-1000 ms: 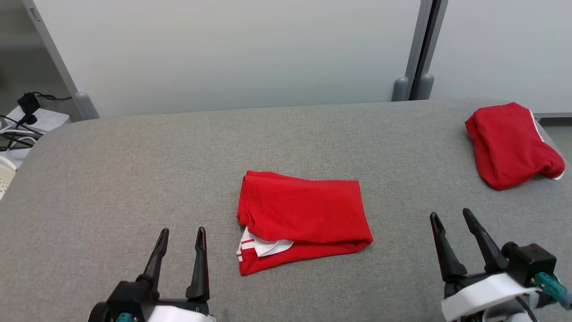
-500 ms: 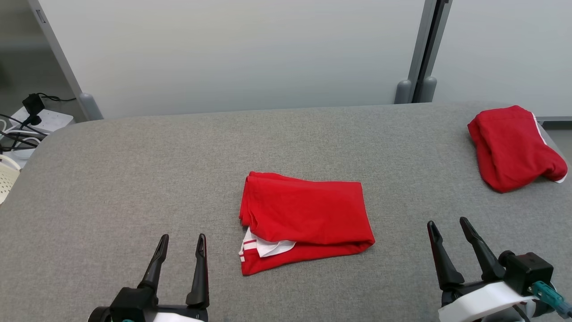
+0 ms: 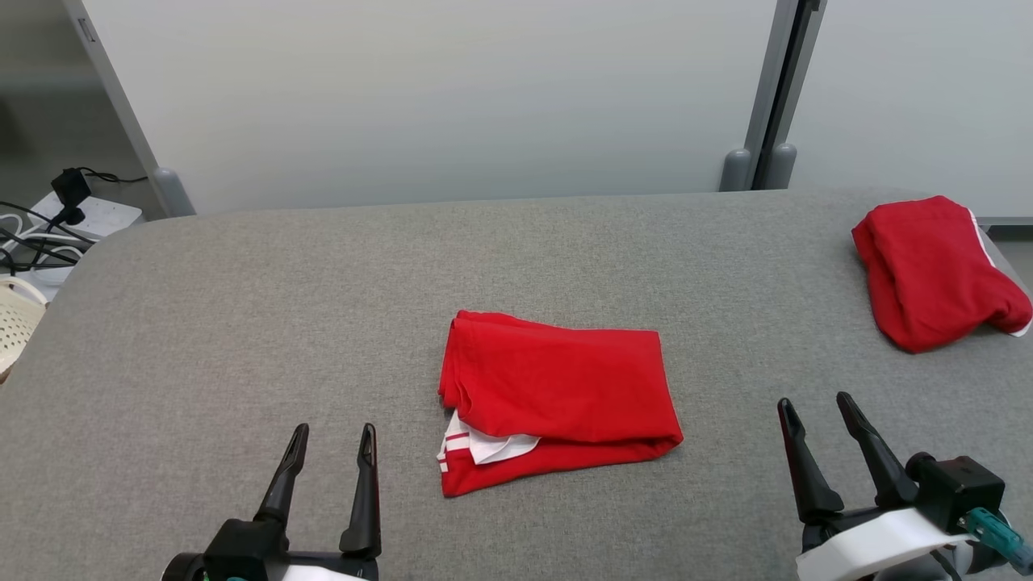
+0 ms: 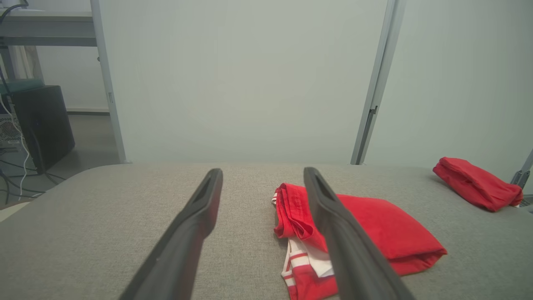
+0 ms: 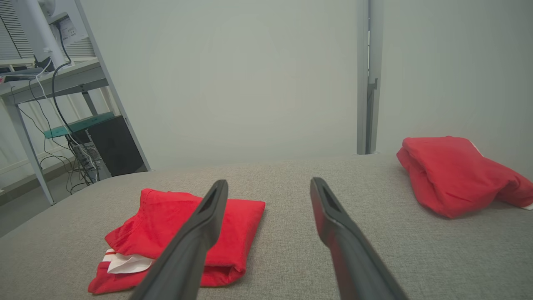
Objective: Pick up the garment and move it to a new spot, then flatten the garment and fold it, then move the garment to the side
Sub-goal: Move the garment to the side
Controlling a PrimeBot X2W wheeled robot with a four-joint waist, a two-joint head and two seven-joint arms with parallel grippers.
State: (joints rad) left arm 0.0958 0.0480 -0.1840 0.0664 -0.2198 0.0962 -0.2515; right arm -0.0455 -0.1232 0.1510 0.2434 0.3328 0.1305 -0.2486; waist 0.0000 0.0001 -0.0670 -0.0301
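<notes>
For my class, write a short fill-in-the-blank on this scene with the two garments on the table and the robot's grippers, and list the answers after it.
1. The folded garment in the middle of the grey table is mostly ____ in colour.
2. The trim peeking from its near left corner is ____ with red stripes.
3. The left gripper and the right gripper both have their jaws ____.
4. The second garment lies near the table's far ____ corner.

Missing words: red; white; open; right.
</notes>
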